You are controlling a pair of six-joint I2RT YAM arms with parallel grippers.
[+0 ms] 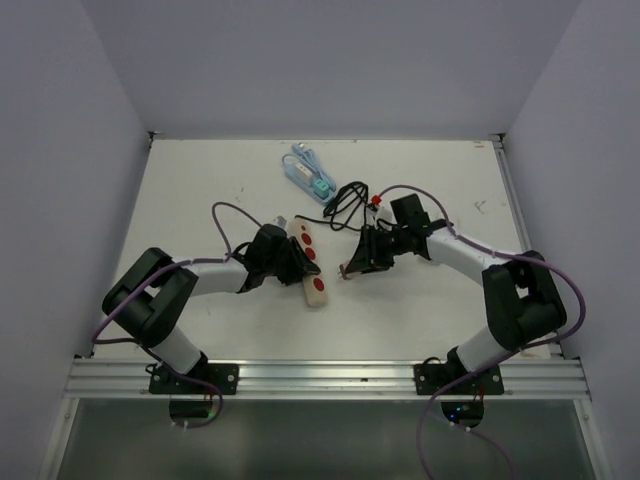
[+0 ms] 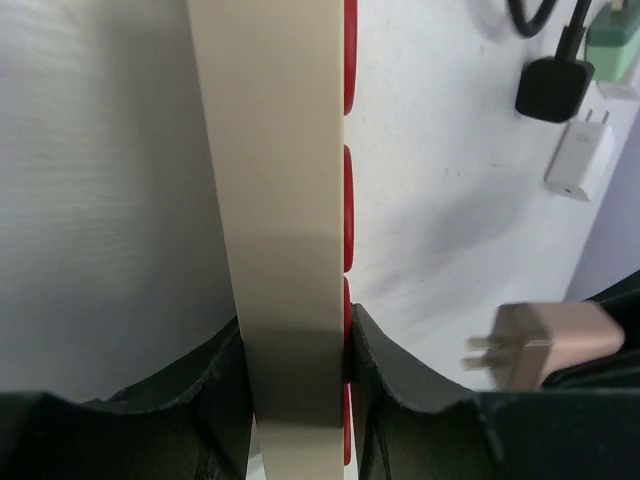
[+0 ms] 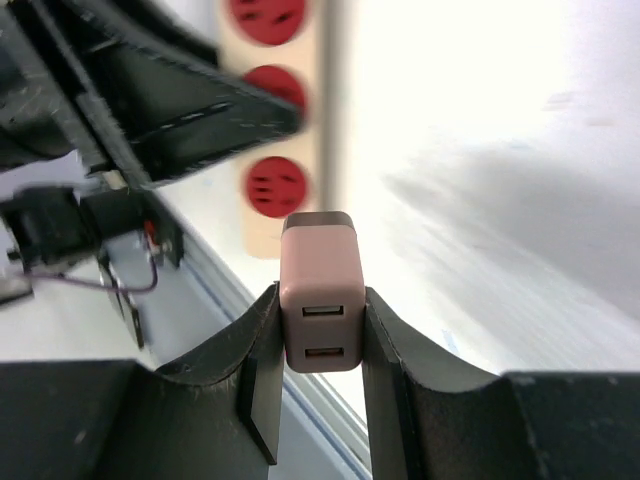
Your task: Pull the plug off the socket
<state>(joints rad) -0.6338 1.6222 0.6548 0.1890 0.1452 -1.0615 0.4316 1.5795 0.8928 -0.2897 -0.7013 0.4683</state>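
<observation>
The socket is a beige power strip (image 1: pixel 311 262) with red outlets (image 3: pixel 272 186), lying on the white table. My left gripper (image 1: pixel 291 262) is shut across the strip's thickness, and the strip (image 2: pixel 285 200) fills the gap between its jaws. The plug (image 3: pixel 320 300) is a pink two-port USB charger, and my right gripper (image 3: pixel 320 312) is shut on its sides. In the left wrist view the plug (image 2: pixel 548 345) hangs in the air to the right of the strip with its bare prongs pointing at it. From the top view the plug (image 1: pixel 347 270) sits a short gap right of the strip.
Behind the grippers lie a black plug (image 2: pixel 553 88) with a coiled black cable (image 1: pixel 348 200), a white charger (image 2: pixel 578 160), a green adapter (image 1: pixel 321 188) and a blue cable with a white block (image 1: pixel 300 168). White walls enclose the table on three sides.
</observation>
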